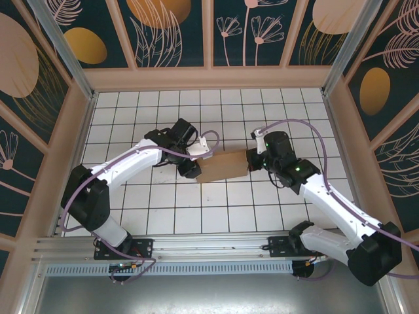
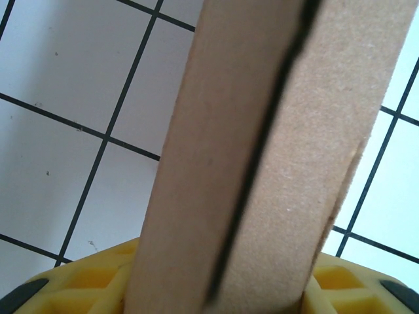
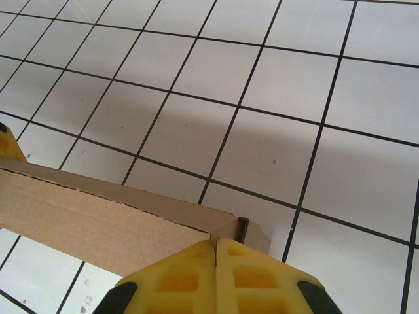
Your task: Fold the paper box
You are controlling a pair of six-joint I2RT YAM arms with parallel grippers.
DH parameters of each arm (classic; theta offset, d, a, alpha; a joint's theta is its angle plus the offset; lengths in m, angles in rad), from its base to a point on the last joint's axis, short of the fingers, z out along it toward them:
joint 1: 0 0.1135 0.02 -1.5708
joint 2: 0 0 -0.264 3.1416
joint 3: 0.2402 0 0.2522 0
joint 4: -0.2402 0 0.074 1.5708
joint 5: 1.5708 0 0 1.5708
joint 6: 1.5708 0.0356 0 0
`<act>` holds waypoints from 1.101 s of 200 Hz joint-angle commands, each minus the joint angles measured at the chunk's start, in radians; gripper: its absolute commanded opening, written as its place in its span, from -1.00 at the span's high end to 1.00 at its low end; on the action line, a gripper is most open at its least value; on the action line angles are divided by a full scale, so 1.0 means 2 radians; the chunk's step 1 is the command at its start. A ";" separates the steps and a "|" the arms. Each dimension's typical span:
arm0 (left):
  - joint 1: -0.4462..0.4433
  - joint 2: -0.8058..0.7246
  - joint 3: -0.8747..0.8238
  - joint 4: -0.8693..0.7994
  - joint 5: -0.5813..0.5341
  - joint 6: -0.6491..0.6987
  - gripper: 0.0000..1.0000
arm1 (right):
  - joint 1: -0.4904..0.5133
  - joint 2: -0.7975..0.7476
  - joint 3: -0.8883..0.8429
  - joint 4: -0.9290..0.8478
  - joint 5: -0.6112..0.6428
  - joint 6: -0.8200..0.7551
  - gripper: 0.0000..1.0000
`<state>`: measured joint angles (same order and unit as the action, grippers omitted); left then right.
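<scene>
The paper box (image 1: 222,167), opened into a long brown box, is held above the floor between both arms. My left gripper (image 1: 193,167) is at its left end. In the left wrist view the box (image 2: 262,163) stands edge-on, a dark seam down its side, and it fills the gap between the yellow fingers (image 2: 91,284) of my left gripper (image 2: 219,288), which stand on either side of it. My right gripper (image 1: 251,159) is at the box's right end. Its yellow tips (image 3: 215,247) are pressed together, pinching the cardboard of the box (image 3: 98,222) near a corner with a small slot.
White tiled floor (image 1: 262,209) runs all around the box, inside wooden-framed patterned walls (image 1: 209,77). The arm bases are bolted to a rail (image 1: 209,245) at the near edge. A yellow finger of the other gripper (image 3: 8,145) shows at the box's far end.
</scene>
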<state>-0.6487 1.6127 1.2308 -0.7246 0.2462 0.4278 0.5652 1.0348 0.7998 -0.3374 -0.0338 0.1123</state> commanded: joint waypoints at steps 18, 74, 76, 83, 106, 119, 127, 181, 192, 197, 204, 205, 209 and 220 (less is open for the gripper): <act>0.001 -0.010 0.010 0.032 0.002 -0.053 0.02 | 0.011 -0.010 -0.017 0.012 -0.003 -0.013 1.00; 0.001 -0.057 -0.014 0.090 0.026 -0.090 -0.60 | 0.011 -0.018 -0.020 0.009 0.012 -0.016 1.00; 0.002 -0.060 -0.016 0.095 0.028 -0.092 -0.61 | 0.011 -0.018 -0.020 0.008 0.012 -0.016 1.00; 0.001 -0.073 -0.025 0.111 0.030 -0.100 -0.62 | 0.011 -0.017 -0.019 0.007 0.013 -0.015 1.00; 0.002 -0.112 -0.046 0.152 0.016 -0.130 -0.61 | 0.011 -0.018 -0.018 0.004 0.013 -0.012 1.00; 0.001 -0.132 -0.055 0.164 -0.005 -0.149 -0.69 | 0.011 -0.019 -0.018 0.002 0.013 -0.012 1.00; 0.001 -0.143 -0.059 0.163 -0.016 -0.152 -0.85 | 0.011 -0.018 -0.018 0.001 0.013 -0.012 1.00; 0.001 -0.205 -0.096 0.162 -0.059 -0.189 -0.95 | 0.011 -0.006 -0.016 -0.001 0.018 -0.003 1.00; 0.002 -0.209 -0.100 0.164 -0.061 -0.194 -0.89 | 0.011 -0.002 -0.015 -0.001 0.019 -0.002 1.00; 0.002 -0.211 -0.101 0.163 -0.062 -0.197 -0.84 | 0.011 -0.001 -0.014 -0.001 0.020 -0.002 1.00; 0.002 -0.210 -0.101 0.162 -0.065 -0.198 -0.77 | 0.011 0.002 -0.013 0.000 0.020 -0.001 1.00; 0.002 -0.211 -0.101 0.162 -0.065 -0.199 -0.76 | 0.011 0.002 -0.013 0.000 0.020 -0.001 1.00; 0.002 -0.210 -0.101 0.161 -0.066 -0.200 -0.71 | 0.010 0.003 -0.013 0.000 0.020 -0.001 1.00; 0.002 -0.207 -0.098 0.158 -0.067 -0.201 -0.64 | 0.009 0.009 -0.009 -0.002 0.022 0.003 1.00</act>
<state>-0.6487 1.2049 1.0393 -0.4221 0.1394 0.0624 0.5789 1.0283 0.7692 -0.3317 -0.0151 0.0917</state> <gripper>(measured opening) 0.849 0.047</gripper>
